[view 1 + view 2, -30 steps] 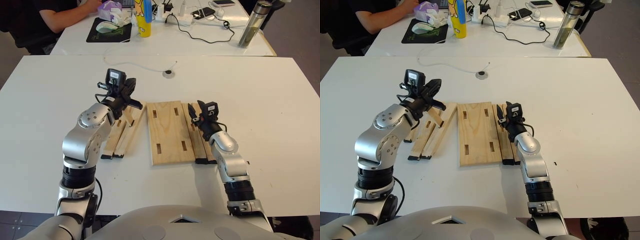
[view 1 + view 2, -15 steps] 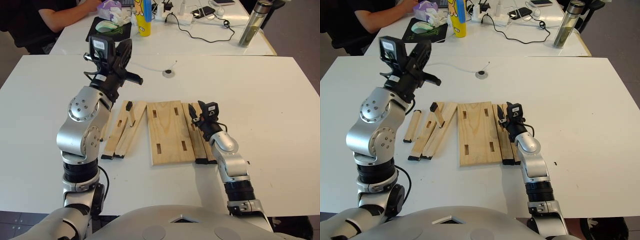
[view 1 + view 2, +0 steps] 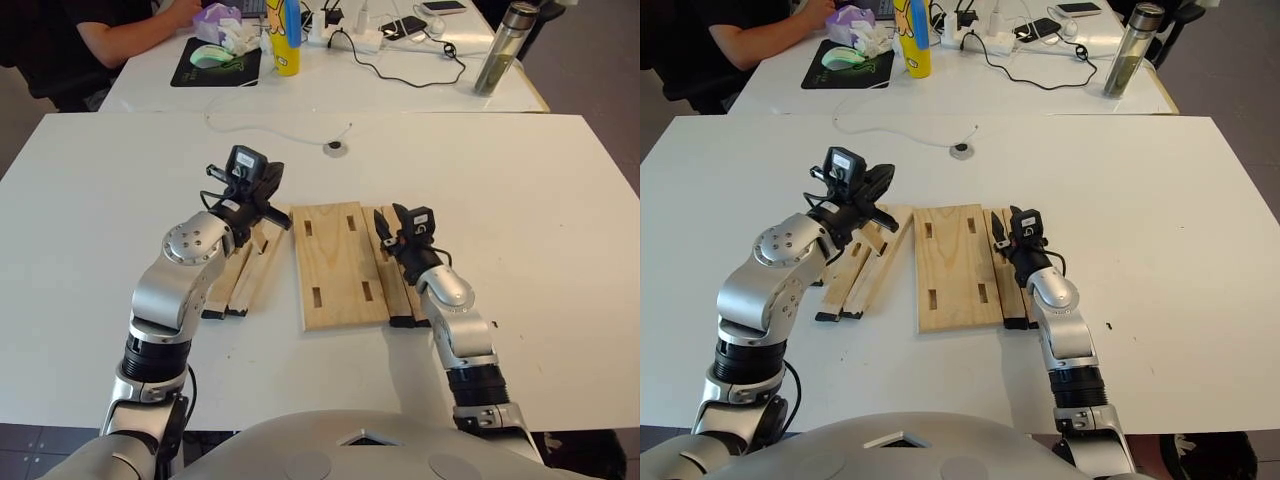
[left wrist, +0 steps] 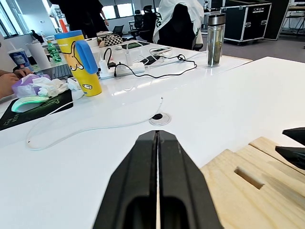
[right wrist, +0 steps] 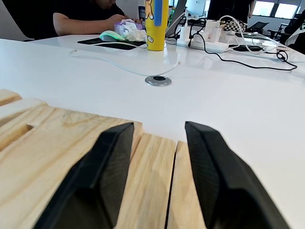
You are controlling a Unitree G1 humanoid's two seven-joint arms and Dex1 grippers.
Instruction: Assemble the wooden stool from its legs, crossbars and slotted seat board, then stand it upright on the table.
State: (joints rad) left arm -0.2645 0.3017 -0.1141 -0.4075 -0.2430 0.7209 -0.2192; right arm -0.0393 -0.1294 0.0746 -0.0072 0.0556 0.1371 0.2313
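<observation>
Seat board (image 3: 340, 265) lies flat mid-bench (image 3: 560, 220); looks to be stiff, light pine; pinch across narrow edges; left gripper (image 4: 157, 136) closed, empty, over left slats (image 3: 245, 275); right gripper (image 5: 157, 129) open above right slats (image 3: 400, 290).

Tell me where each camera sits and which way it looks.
Left and right eye views: on the head, looking down over the left arm and right arm at the seat board.
Left wrist view: on that wrist, facing across the table past shut fingers.
Right wrist view: on that wrist, low over wooden pieces, between open fingers.
Both wrist views share the yellow cup.
</observation>
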